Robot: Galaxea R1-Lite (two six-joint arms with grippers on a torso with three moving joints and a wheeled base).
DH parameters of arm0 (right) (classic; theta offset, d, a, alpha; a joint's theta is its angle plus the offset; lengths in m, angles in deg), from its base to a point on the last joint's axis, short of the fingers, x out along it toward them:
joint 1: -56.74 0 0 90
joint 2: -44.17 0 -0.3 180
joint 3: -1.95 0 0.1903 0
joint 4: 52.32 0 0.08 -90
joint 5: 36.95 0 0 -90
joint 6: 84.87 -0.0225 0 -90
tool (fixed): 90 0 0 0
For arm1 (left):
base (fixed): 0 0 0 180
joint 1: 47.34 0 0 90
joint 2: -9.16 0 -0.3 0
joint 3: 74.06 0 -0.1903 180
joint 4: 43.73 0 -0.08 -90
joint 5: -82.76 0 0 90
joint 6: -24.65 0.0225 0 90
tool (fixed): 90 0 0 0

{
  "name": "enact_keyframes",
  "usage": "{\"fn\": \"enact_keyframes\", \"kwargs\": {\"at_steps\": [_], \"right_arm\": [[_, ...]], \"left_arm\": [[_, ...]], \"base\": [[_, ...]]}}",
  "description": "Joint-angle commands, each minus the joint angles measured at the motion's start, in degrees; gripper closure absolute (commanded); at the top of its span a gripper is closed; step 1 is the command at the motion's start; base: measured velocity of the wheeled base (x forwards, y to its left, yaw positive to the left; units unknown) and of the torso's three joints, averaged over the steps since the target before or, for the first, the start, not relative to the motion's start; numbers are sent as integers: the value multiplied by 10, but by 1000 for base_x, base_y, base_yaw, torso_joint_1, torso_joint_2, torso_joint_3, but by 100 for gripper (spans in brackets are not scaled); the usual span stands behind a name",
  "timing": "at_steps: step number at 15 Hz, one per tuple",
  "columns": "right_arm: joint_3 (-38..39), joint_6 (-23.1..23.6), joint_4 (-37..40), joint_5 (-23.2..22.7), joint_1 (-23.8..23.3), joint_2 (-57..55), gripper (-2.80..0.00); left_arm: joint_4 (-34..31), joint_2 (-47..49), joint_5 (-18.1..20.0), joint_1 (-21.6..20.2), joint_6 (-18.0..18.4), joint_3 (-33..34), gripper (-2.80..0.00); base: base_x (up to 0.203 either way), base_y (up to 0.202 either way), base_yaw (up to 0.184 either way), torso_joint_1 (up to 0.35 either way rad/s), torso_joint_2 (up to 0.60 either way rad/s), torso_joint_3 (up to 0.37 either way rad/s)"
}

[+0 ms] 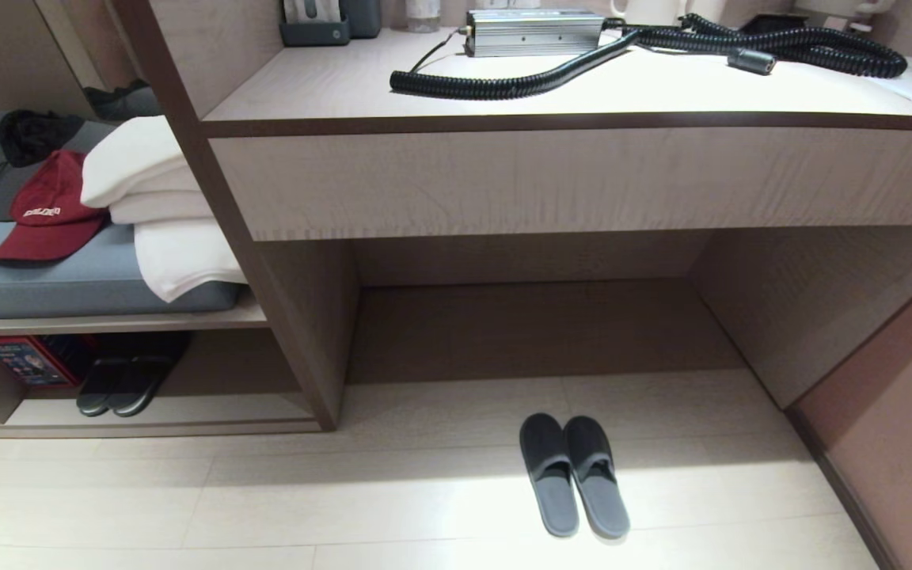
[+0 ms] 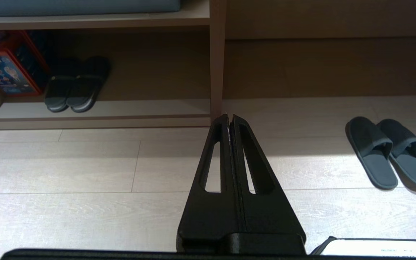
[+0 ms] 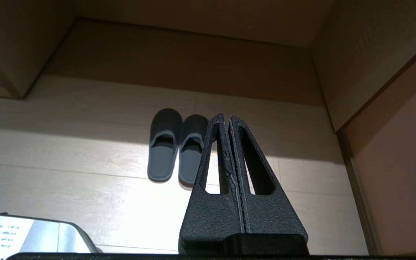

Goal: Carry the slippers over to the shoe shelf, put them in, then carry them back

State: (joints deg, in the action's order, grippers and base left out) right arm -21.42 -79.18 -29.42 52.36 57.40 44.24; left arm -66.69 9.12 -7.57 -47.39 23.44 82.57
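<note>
The slippers (image 1: 575, 473) are a grey-blue pair lying side by side on the pale floor in front of the desk recess, toes toward the desk. They also show as slippers (image 2: 388, 155) and slippers (image 3: 175, 146) in the wrist views. The shoe shelf (image 1: 187, 412) is the low open cubby at the left, also seen as the shoe shelf (image 2: 121, 110). My left gripper (image 2: 229, 116) is shut and empty, well left of the slippers. My right gripper (image 3: 226, 116) is shut and empty, held above the floor short of the pair. Neither arm appears in the head view.
A darker pair of slippers (image 1: 127, 380) and a red box (image 1: 24, 360) sit inside the shelf. Above lie a cushion with a red cap (image 1: 48, 210) and folded white towels (image 1: 163, 206). The desk top (image 1: 329, 87) carries a coiled black cable (image 1: 583, 67). A wall (image 1: 899, 443) bounds the right.
</note>
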Motion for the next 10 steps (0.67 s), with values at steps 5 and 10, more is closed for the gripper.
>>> {"fn": "enact_keyframes", "kwargs": {"at_steps": [5,10], "right_arm": [[0,0,0,1,0,-1,0],[0,0,0,0,0,-1,0]], "left_arm": [[0,0,0,0,0,0,0],[0,0,0,0,0,0,0]], "base": [[0,0,0,2,4,200],[0,0,0,3,4,205]]}}
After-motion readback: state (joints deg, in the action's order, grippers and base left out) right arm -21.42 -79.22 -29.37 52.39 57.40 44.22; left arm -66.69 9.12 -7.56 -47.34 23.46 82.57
